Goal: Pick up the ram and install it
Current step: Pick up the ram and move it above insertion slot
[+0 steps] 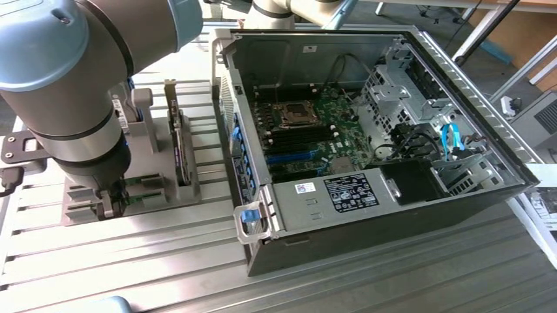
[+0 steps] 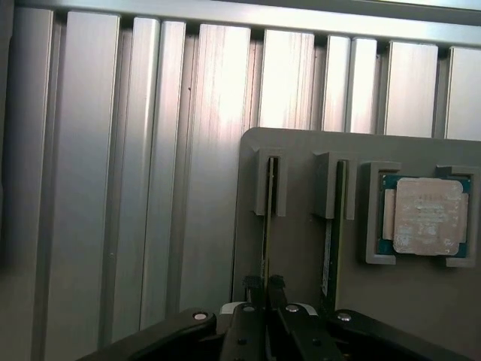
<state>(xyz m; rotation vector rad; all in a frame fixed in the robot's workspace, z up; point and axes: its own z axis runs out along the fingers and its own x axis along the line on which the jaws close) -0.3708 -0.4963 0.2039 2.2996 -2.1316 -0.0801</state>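
1. One gripper [image 2: 264,286] reaches down over one grey holder [image 2: 301,154], which sits on the slotted metal worktop [image 2: 150,173].
2. The jaws are nearly together and pinch the ram [image 2: 266,218]. One fingertip [image 2: 252,284] is on each face of the thin stick.
3. The ram stands on edge in the slot nearest the holder's outer edge, close to its rounded corner.
4. There are two sticks in all. The second stick [image 2: 328,241] stands in the neighbouring slot, untouched.
5. One square processor chip [image 2: 425,214] lies flat in a pocket beyond the second stick, further from that edge.
6. One open computer case [image 1: 366,241] lies on the worktop just beside the holder, on the exterior view's right. Its one motherboard [image 1: 314,130] is exposed.
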